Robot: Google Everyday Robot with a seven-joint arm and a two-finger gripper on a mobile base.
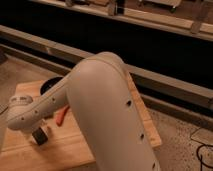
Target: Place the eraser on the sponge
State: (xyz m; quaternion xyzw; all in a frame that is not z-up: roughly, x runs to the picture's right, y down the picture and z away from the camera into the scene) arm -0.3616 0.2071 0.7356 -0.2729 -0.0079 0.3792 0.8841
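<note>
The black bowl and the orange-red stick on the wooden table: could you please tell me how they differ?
The black bowl is round; the orange-red stick is long and thin. The bowl sits at the far edge of the wooden table; the stick lies further forward, closer to the gripper, which is low over the table's front left. Both rest on the table, partly hidden by the arm.
</note>
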